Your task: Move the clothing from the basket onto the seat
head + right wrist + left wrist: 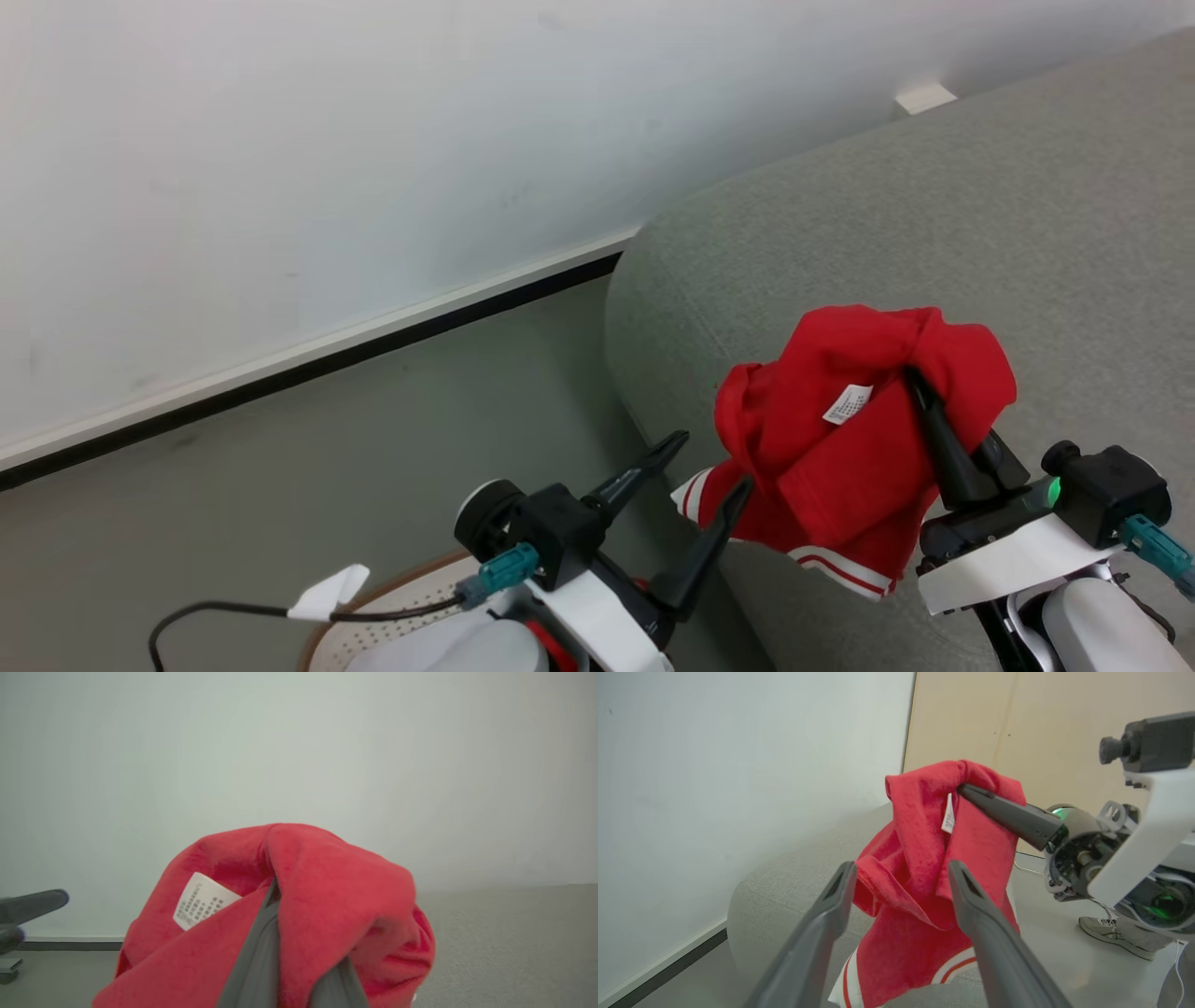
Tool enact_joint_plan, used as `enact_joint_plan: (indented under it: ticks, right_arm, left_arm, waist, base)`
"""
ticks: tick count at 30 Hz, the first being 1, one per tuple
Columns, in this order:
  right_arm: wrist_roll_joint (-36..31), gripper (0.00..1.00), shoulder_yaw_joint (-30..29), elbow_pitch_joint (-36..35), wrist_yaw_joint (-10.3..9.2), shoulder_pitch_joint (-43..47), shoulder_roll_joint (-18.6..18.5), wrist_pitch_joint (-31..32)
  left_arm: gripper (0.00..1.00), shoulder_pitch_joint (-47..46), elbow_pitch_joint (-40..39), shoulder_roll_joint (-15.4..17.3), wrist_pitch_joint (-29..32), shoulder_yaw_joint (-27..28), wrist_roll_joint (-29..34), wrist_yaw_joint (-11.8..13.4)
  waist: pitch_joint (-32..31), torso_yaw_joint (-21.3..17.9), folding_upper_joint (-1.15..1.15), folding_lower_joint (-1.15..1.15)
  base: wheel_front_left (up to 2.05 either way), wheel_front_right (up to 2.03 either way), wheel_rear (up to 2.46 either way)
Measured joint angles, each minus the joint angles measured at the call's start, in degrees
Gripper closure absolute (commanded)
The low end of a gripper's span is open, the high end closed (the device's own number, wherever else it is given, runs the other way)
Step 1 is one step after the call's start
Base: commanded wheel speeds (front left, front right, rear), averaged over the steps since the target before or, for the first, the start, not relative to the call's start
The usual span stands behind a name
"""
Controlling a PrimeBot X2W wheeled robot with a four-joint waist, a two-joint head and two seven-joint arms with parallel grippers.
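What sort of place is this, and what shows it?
Probably an indoor room set up like a living space: a grey fabric sofa, a white wall with skirting, and a perforated laundry basket.

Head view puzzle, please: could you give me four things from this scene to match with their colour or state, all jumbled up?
Things:
1. left gripper
2. right gripper
3. clothing
4. basket

Colour or state:
A. shut on fabric
B. cream, perforated, brown-rimmed
C. open wide
D. red, with a white tag

Pairs: 1-C, 2-A, 3-D, 4-B.
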Motion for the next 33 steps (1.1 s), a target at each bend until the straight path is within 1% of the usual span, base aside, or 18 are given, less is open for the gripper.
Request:
enact_joint_plan:
  ticks: [4,10,16,19,24,25,26,33]
  right_arm:
    - [-0.1,1.0,-0.7,-0.7,0.0,0.5,0.0,0.0]
    - [-0.5,1.0,-2.1,-1.6,0.0,0.3,-0.2,0.0]
    - [-0.3,1.0,-4.4,-1.6,0.0,-4.8,-2.0,0.0]
    - [1.4,1.0,-5.2,-0.9,0.05,-8.6,-3.9,0.0]
    - [3.6,1.0,-7.5,2.2,0.07,-16.1,-8.6,0.0]
    - [3.6,1.0,-7.5,2.2,0.07,-16.1,-8.6,0.0]
    - [4.3,1.0,-8.9,3.5,0.07,-19.1,-10.3,0.0]
    - [2.6,1.0,-13.4,9.9,0.07,-28.3,-15.3,0.0]
  left_arm:
    - [0.0,0.0,0.3,-0.2,-0.1,0.4,0.5,-0.3]
    - [0.0,-0.2,0.4,-0.4,-0.1,0.6,1.8,-1.1]
    - [0.0,-2.0,0.7,0.0,-0.1,0.3,2.9,-1.7]
    - [0.0,-3.3,0.8,0.2,0.1,0.1,3.5,-1.9]
    - [0.0,-5.5,0.4,0.9,0.8,-0.1,3.9,-2.3]
    - [0.0,-5.5,0.4,0.9,0.8,-0.1,3.9,-2.3]
    - [0.0,-6.2,-0.1,1.3,0.9,0.0,4.1,-2.3]
    - [0.0,-9.1,-1.6,2.5,1.6,0.5,4.9,-2.3]
  waist:
    - [0.6,-1.2,0.0,0.0]
    - [1.7,-1.1,0.0,0.0]
    - [4.6,0.1,0.0,0.0]
    - [6.7,1.1,0.0,0.0]
    - [10.7,3.7,0.0,0.0]
    - [10.7,3.7,0.0,0.0]
    - [12.5,5.0,0.0,0.0]
    - [19.2,9.4,0.0,0.0]
  base:
    - [0.0,0.0,0.0]
    - [0.0,0.0,0.0]
    - [0.0,0.0,0.0]
    - [0.0,0.0,0.0]
    - [0.0,0.0,0.0]
    - [0.0,0.0,0.0]
    - [0.0,0.0,0.0]
    - [0.0,0.0,0.0]
